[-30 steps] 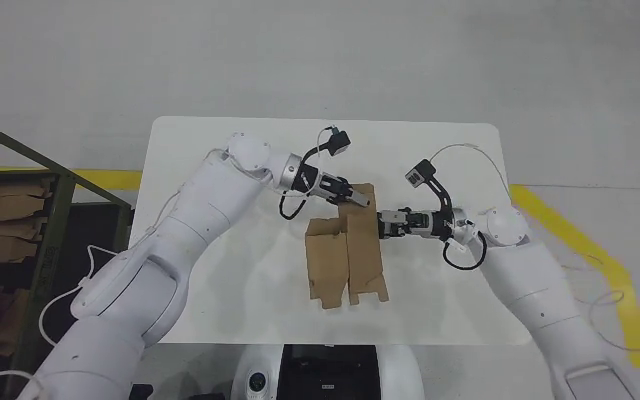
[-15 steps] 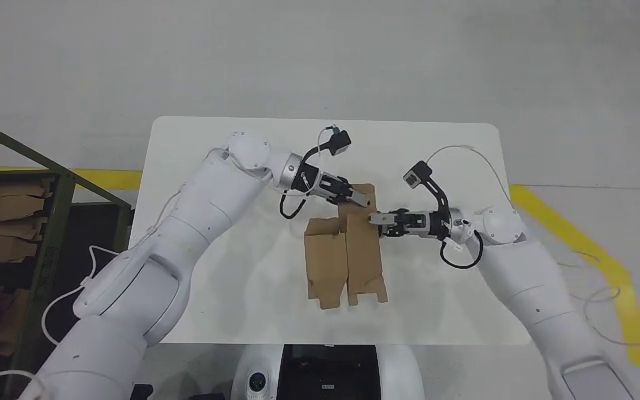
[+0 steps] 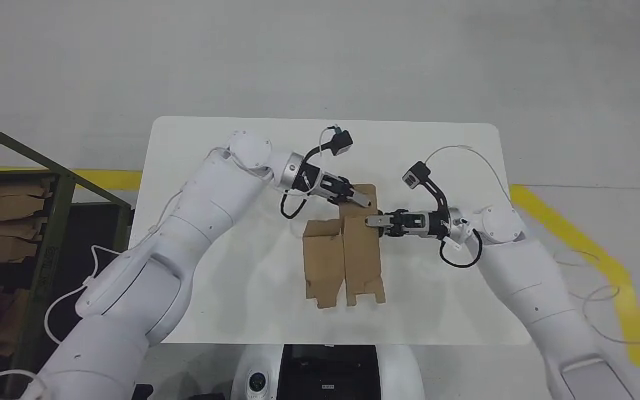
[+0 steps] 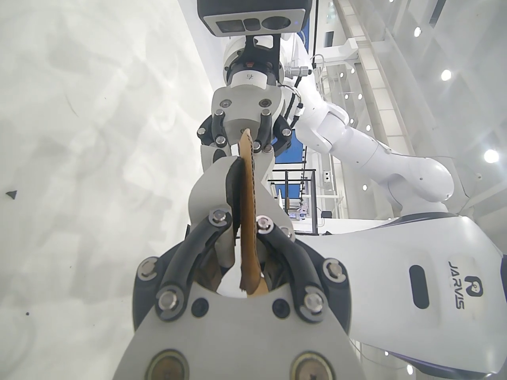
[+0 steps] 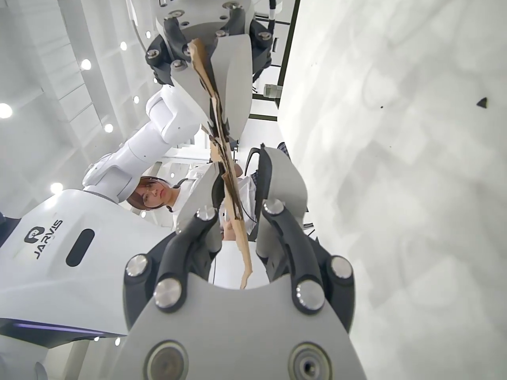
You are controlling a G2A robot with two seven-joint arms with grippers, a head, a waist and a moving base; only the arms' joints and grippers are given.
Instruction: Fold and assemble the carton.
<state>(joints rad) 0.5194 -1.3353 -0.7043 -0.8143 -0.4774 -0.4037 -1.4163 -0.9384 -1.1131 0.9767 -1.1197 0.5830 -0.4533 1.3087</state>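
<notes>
Carton: brown corrugated cardboard, flattened, with notched flaps at its near end. It is held up in the air over the middle of the tabletop, and both grippers are at its far part.
Left gripper: pressed closed on the thin edge of the carton, at its far end.
Right gripper: fingers stand apart around the carton edge. One dark pad touches the cardboard and the other is off it.
</notes>
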